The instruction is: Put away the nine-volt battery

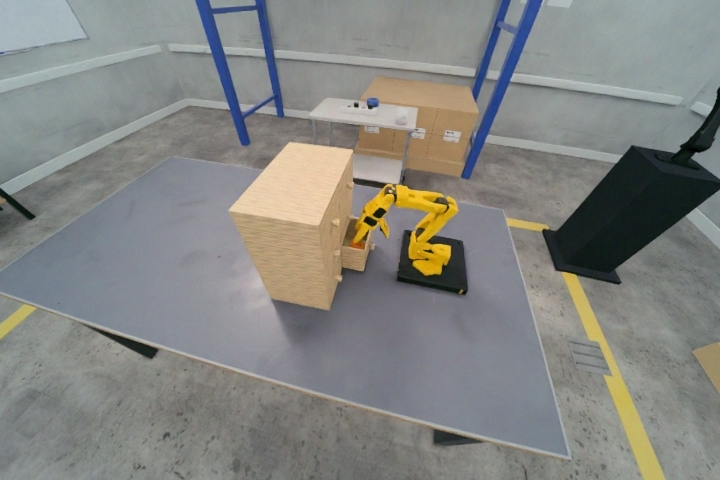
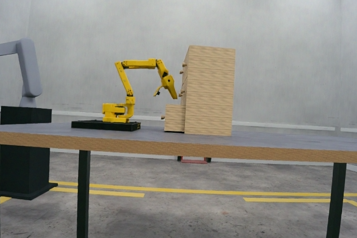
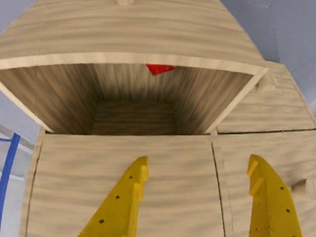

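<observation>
End effector (image 1: 371, 230) (image 2: 165, 95) (image 3: 197, 170) is above the pulled-out drawer (image 1: 354, 260) (image 2: 174, 117) (image 3: 133, 37), in front of the cabinet (image 1: 284, 226) (image 2: 209, 89); fingers apart, nothing between them. Drawer is low on the cabinet's front, well out, not shut. Red-orange thing (image 1: 358, 245) (image 3: 160, 68) inside it, near the end away from the cabinet; mostly hidden, can't tell what. Nine-volt battery: can't identify it in any view; may be the red piece or out of sight.

Step in hand looks like checking the drawer or clearing it after a drop. Doing it well: lift fingertips straight up past the rim first, then back off from the cabinet, so neither finger hooks the front panel; no stops, so a snag could drag the drawer out onto the bench (image 1: 202, 283) (image 2: 268, 144). Confirm the battery, then push the front squarely toward the cabinet, fingers together.
</observation>
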Robot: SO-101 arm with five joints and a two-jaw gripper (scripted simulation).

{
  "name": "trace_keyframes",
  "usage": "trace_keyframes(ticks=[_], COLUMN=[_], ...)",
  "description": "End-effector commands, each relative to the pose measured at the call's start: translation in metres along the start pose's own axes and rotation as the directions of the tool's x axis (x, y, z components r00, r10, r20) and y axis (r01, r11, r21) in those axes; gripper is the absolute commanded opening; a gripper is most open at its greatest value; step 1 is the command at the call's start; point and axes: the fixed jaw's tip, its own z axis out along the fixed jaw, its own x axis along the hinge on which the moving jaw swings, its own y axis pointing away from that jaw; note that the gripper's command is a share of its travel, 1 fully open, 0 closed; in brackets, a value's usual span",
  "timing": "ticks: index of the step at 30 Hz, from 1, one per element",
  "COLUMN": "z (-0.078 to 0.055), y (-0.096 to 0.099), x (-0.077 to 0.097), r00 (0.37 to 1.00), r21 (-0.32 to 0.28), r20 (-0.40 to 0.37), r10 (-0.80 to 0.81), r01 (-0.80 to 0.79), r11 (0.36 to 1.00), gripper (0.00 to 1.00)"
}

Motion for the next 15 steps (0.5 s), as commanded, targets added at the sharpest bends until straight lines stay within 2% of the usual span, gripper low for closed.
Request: trace_keyframes(ticks=[1, 10, 15], z=[-0.008, -0.023, -0.028], y=[-0.002, -0.001, 0.0], x=[-0.007, -0.025, -0.031], r00=[1.0, 1.0, 1.0], r21=[0.005, 0.004, 0.004], r20=[-0.001, 0.0, 0.0], r10=[0.004, 0.011, 0.013], r01=[-0.004, -0.011, -0.013], r11=[1.0, 1.0, 1.0], gripper=[0.34, 0.34, 0.34])
